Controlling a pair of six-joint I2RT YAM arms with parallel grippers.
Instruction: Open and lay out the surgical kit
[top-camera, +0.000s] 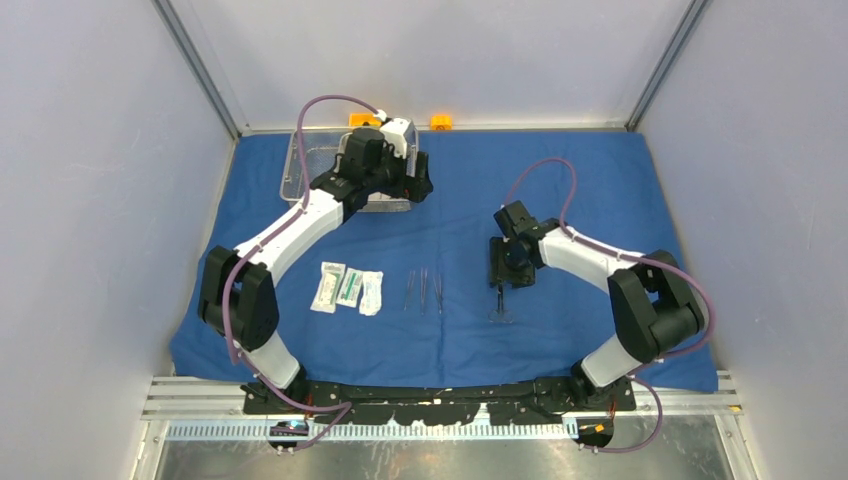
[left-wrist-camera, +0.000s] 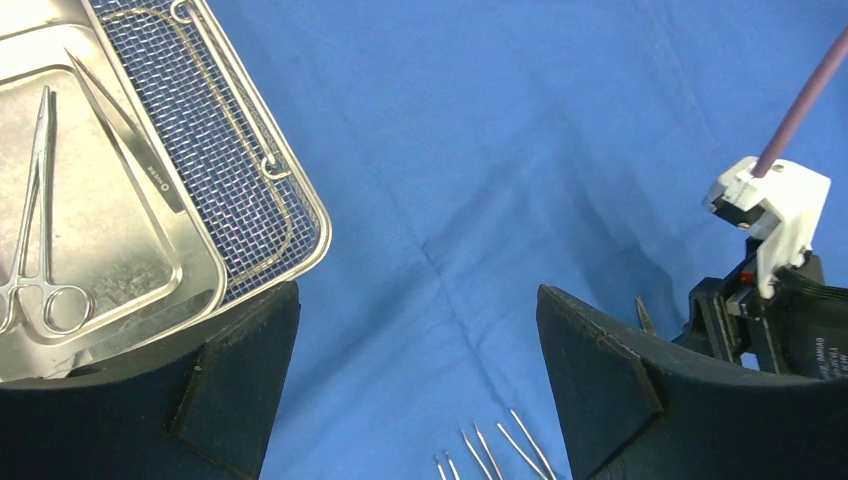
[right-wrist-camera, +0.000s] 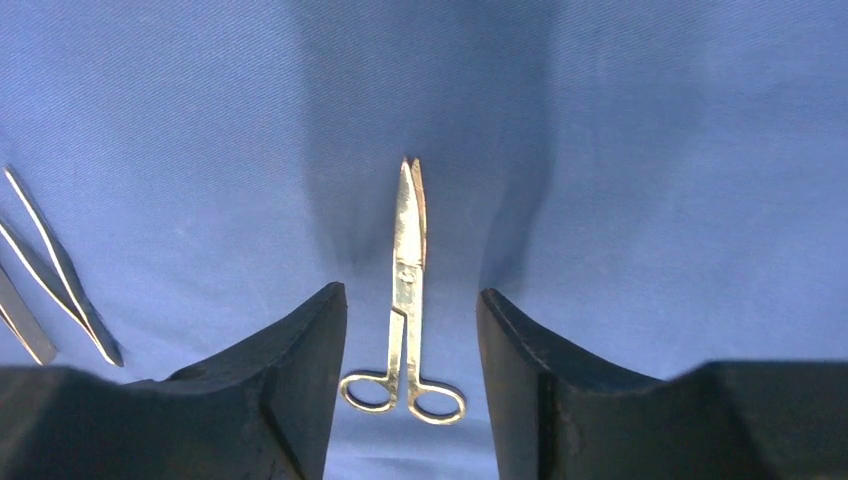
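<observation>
Overhead, the blue cloth wrap (top-camera: 560, 180) is lying spread across the table. Three packets (top-camera: 348, 287) are sitting in a row near its front left, and three forceps (top-camera: 424, 290) are lying side by side just to their right. The mesh basket (top-camera: 300, 160) is sitting at the cloth's far left, half hidden under the left arm, so its contents can't be read from above.

The left wrist view is filling that in. A solid tray (left-wrist-camera: 100, 250) is nesting inside the basket, carrying a ring-handled clamp (left-wrist-camera: 35, 230) and tweezers (left-wrist-camera: 125, 140). The left gripper (left-wrist-camera: 417, 292) is hanging over bare cloth with its jaws wide apart and the basket corner just beside one finger.

The right wrist view is showing the scissors (right-wrist-camera: 410, 220) lying closed on the cloth. They are sitting between the spread fingers of the right gripper (right-wrist-camera: 410, 300) and touching neither. Orange blocks (top-camera: 441, 122) are sitting beyond the cloth's far edge.
</observation>
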